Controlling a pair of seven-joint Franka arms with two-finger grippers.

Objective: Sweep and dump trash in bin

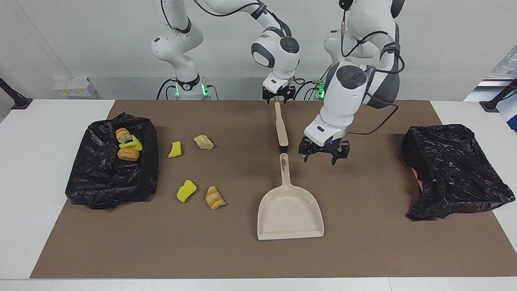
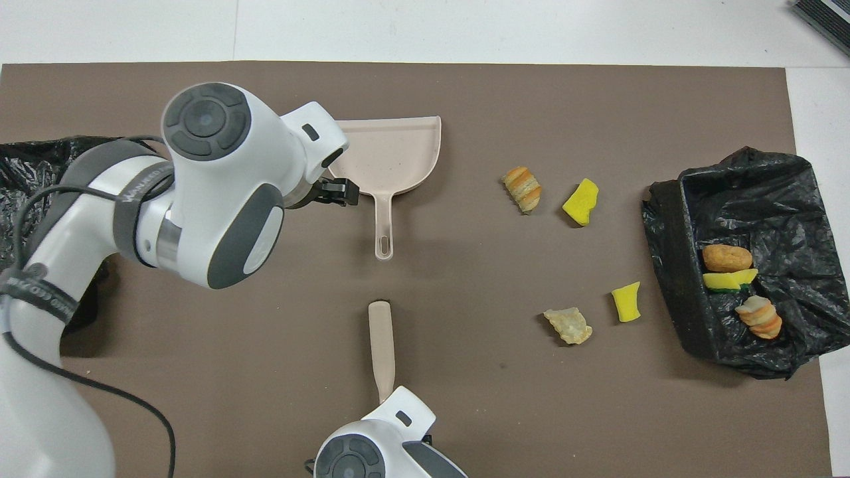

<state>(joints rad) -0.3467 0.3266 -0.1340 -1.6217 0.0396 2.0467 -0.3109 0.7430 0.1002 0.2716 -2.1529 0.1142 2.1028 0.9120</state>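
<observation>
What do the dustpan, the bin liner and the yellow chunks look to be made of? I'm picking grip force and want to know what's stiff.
The dustpan looks like rigid moulded plastic: matte beige, smooth, with crisp raised edges. The bin liner looks like thin plastic film: glossy black, crumpled, with bright creases. The yellow chunks look like soft sponge foam: dull, porous-looking surface and rough-cut edges, though softness is a guess from looks alone.

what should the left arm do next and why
Probably shift the left gripper, open beside the dustpan, over the handle and lower onto it. The right gripper is at the brush handle's end, and four trash pieces lie loose near the bin.
</observation>
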